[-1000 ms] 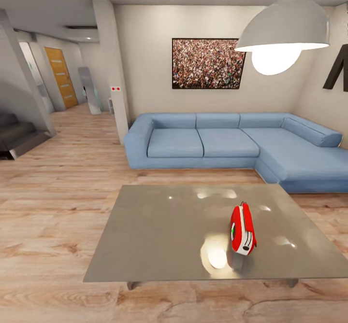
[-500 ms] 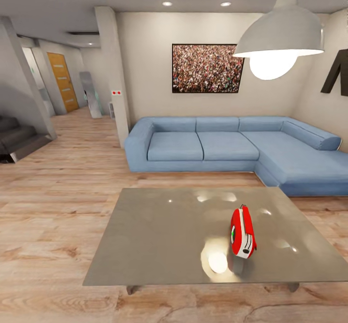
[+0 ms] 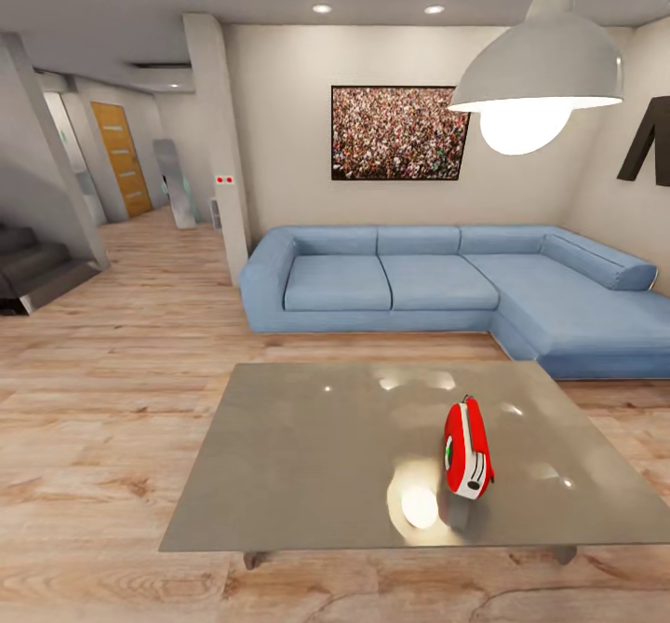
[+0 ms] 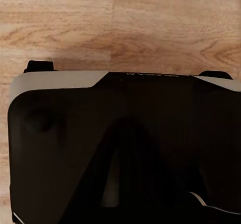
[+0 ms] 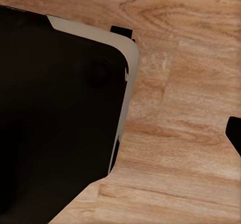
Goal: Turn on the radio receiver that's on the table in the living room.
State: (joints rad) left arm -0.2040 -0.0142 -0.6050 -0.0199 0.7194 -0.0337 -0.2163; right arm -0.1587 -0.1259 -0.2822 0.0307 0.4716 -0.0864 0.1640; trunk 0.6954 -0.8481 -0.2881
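The red radio receiver (image 3: 466, 453) with white trim stands upright on its edge on the right half of the table (image 3: 307, 446), its thin wire handle on top. The table is a low rectangle with a glossy grey-brown top that mirrors the lamp beside the radio. It stands in the living room on the light wood plank floor (image 3: 102, 418), in front of the blue sectional sofa (image 3: 419, 278). In the left wrist view a dark part of the robot's body (image 4: 120, 148) hangs over wood floor. The right wrist view has the same dark body (image 5: 55, 113) above floor planks.
A white pendant lamp (image 3: 540, 74) hangs high at the right, and a crowd picture (image 3: 400, 132) is on the back wall. A pillar (image 3: 219, 139) stands left of the sofa. A hallway with an orange door (image 3: 121, 157) and dark steps (image 3: 28, 274) lies far left.
The head camera has moved a little, so the lamp, the picture and the sofa sit slightly lower in the view. The radio stays in its place on the table.
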